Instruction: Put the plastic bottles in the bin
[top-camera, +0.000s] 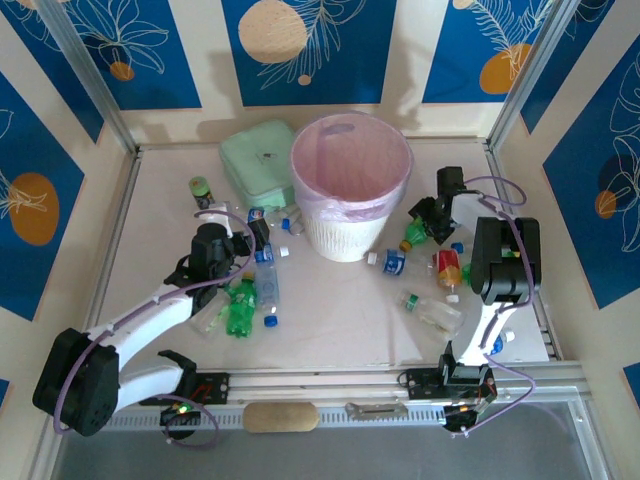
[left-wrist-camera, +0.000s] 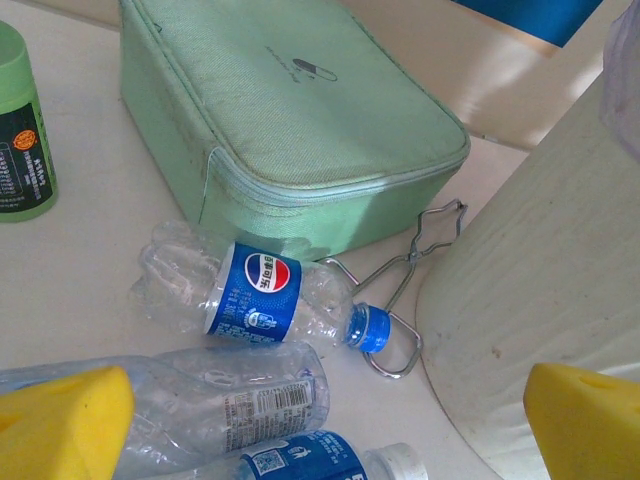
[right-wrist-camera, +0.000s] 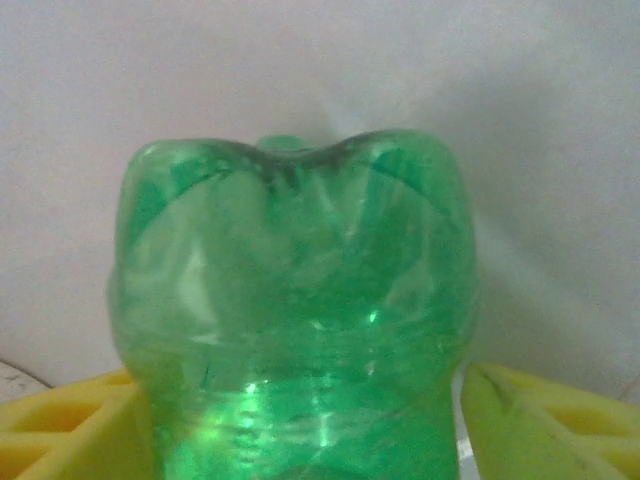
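Left tool (left-wrist-camera: 325, 378) is hovering wide apart over bottles (left-wrist-camera: 255, 295); right tool (right-wrist-camera: 300, 400) is straddling a green bottle (right-wrist-camera: 290, 280), grip unclear.

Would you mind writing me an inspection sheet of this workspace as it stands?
Surface: beige table, littered, no spills seen.
Job's things: bin upright at the back; plastic bottles lying loose on both sides of it; green bottle between the right gripper's fingers.
Clutter: mint-green box, green-lidded jar, metal wire clip.
Grippers: left gripper open above bottles beside the bin; right gripper around the green bottle, grip not confirmed.
Cables: purple cables looped along both arms.
Surroundings: blue-and-cream patterned walls on three sides.
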